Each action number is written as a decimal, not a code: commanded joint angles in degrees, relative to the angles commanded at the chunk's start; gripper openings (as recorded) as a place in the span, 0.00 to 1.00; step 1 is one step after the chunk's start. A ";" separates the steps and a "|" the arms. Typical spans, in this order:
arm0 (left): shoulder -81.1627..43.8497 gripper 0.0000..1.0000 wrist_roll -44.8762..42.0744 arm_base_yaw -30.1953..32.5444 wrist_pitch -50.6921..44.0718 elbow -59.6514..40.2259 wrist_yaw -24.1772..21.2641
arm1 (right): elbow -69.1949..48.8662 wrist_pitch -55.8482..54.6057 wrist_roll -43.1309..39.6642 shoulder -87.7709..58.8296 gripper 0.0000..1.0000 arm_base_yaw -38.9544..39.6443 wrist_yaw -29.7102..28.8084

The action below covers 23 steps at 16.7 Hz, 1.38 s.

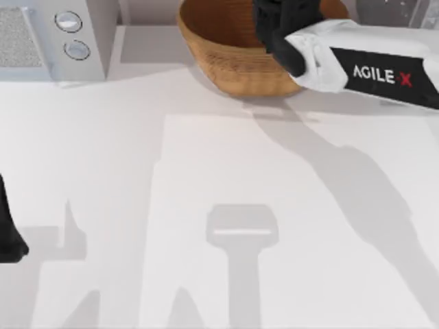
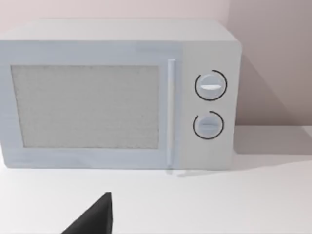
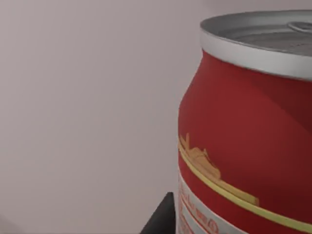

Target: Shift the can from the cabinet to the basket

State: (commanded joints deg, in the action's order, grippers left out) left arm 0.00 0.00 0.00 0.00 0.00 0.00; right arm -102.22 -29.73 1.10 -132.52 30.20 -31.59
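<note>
The can (image 3: 253,131) shows close up in the right wrist view, red side with yellow stripe and markings, silver rimmed top (image 3: 265,36) uppermost in that view, so its long axis runs from the top rim down through the red body, roughly upright against a plain pale wall. It sits right at the right gripper: a dark finger tip (image 3: 161,219) is just beside the can's lower side, apparently touching, but how the fingers stand, apart or clamped on the can, cannot be told. In the top view the right arm (image 1: 370,68) reaches from the right edge toward the far middle of the table, its dark wrist end over the basket (image 1: 230,58), which sits at the far edge, centre-right. The can itself is hidden under the arm there, so whether it is inside the basket or above it cannot be told. A strip of the dark speckled cabinet (image 1: 394,12) shows at the far right behind the arm. The left arm (image 1: 10,229) is parked at the near left edge; its wrist view faces a white microwave (image 2: 122,92) with two round knobs at far left, and a dark finger tip (image 2: 95,217) shows low in that view, with its grip state unclear.
</note>
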 joint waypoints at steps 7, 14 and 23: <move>0.00 1.00 0.00 0.00 0.00 0.00 0.00 | 0.00 0.00 0.00 0.00 0.98 0.00 0.00; 0.00 1.00 0.00 0.00 0.00 0.00 0.00 | 0.00 0.00 0.00 0.00 1.00 0.00 0.00; 0.00 1.00 0.00 0.00 0.00 0.00 0.00 | 0.00 0.00 0.00 0.00 1.00 0.00 0.00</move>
State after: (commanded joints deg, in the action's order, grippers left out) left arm 0.00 0.00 0.00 0.00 0.00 0.00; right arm -102.22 -29.73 1.10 -132.52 30.20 -31.59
